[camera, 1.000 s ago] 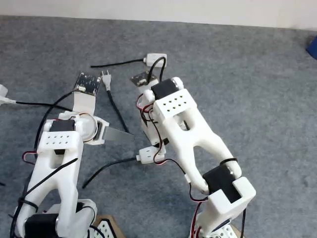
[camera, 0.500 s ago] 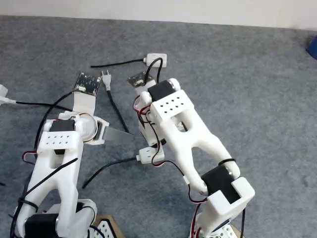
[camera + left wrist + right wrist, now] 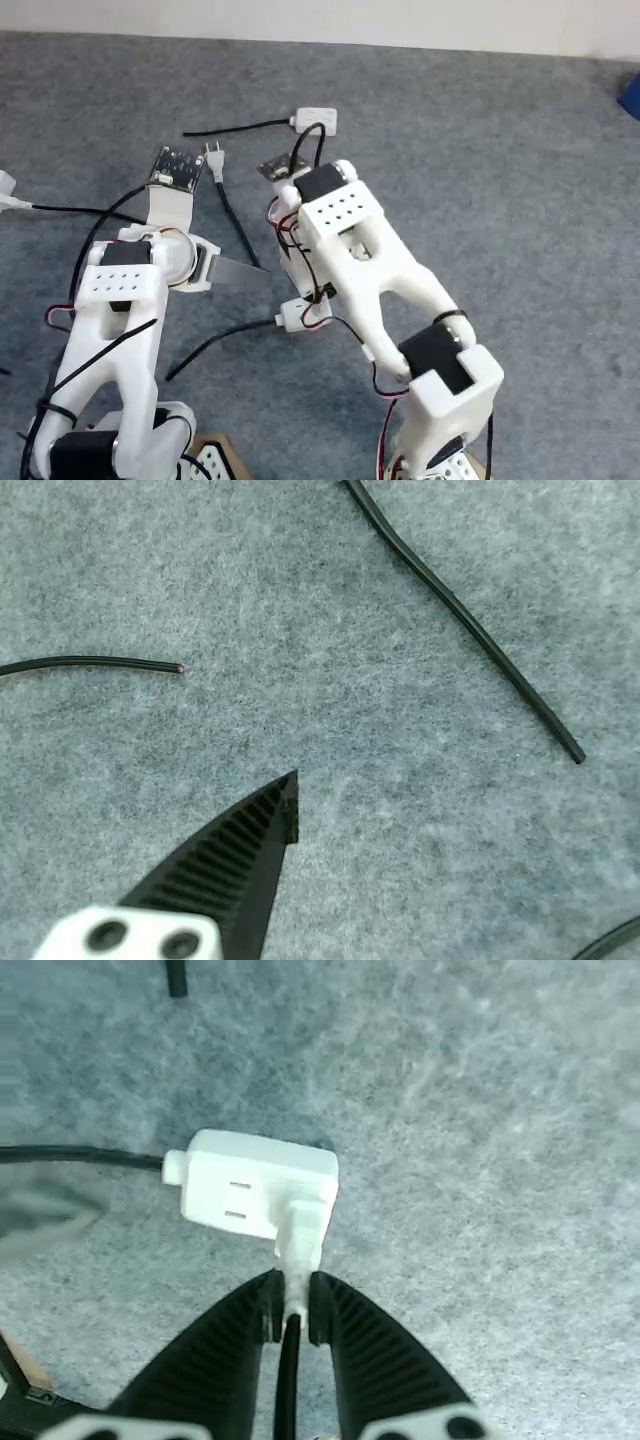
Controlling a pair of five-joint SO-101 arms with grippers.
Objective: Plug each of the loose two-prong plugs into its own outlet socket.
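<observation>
Grey carpet point(image 3: 520, 200) all over, for starters. Far left edge: small white connector point(image 3: 5, 190) on a black cord, can't tell plug or socket. Next over, left gripper point(image 3: 215, 266) above bare carpet, jaws spread wide with nothing between them, one black finger point(image 3: 255, 845) near a thin cord end point(image 3: 130, 662) and the cut end of a thicker cord point(image 3: 470, 630). Just past its wrist, loose two-prong plug point(image 3: 212, 153) flat on the carpet, prongs pointing away from the arm bases, nothing touching it. Further back, white outlet socket point(image 3: 318, 120) with its own cord off to the left, apart from that plug. Middle of things: right gripper point(image 3: 292, 1305) pinched tight on the tail of a white plug point(image 3: 303, 1230), right where the black cord starts, plug body pressed against the top of a second white socket point(image 3: 245, 1185). Can't tell whether the prongs are actually in. Two bare slots on that socket's upper face. Far right edge, corner of something blue point(image 3: 632, 95).
</observation>
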